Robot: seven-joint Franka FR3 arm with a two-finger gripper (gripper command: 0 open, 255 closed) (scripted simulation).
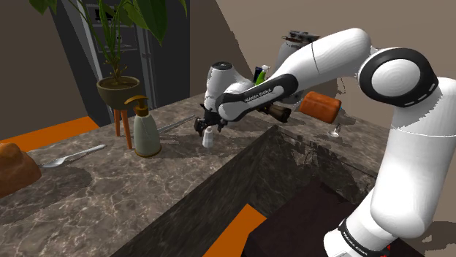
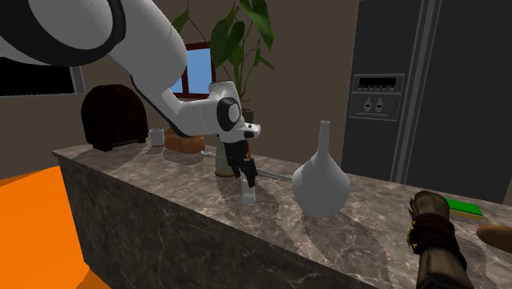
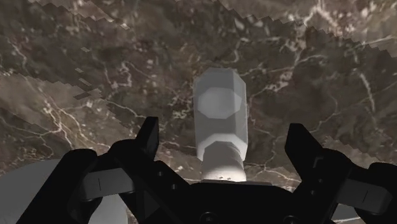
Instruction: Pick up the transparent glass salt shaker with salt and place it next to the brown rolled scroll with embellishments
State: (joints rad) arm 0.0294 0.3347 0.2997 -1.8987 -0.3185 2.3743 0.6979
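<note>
Wrist view: gripper [image 3: 222, 137] straddles salt shaker [image 3: 219, 102] on counter [image 3: 95, 63], jaws spread, not touching, likely lined up to grab it.

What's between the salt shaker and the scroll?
A white long-necked vase stands roughly between the salt shaker and the brown scroll, seen in the second exterior view; the rest of that stretch is bare marble counter.

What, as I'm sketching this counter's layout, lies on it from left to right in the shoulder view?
brown lump → silver utensil → potted plant → soap dispenser → pale salt shaker → orange-brown cylinder. Things overlapped by the arm are left out.
</note>
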